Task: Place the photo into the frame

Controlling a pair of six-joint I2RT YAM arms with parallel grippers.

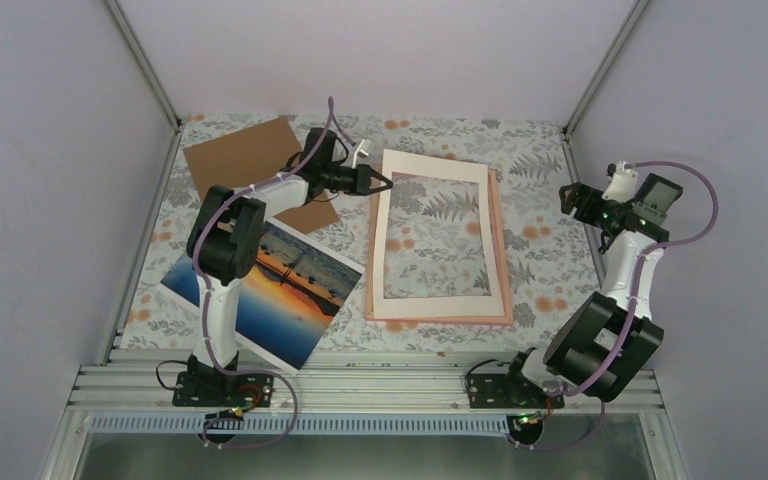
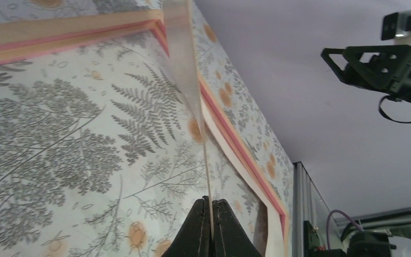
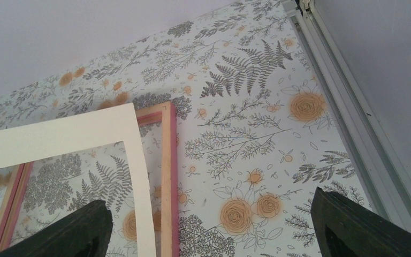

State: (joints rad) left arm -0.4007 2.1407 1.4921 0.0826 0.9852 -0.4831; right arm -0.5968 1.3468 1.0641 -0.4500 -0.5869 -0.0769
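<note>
The photo (image 1: 290,300) lay flat near the left arm's base, outside the frame (image 3: 169,176), while farther back the left gripper (image 1: 387,186) pinched the white mat board's (image 1: 440,306) edge, seemingly to clear it off the frame; the right gripper (image 3: 208,211) hung spread, idle.

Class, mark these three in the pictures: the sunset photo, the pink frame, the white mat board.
photo (image 1: 295,310), top external view, on its blue water area.
pink frame (image 3: 169,176), right wrist view, on its long side rail.
white mat board (image 1: 430,165), top external view, on its far strip.
</note>
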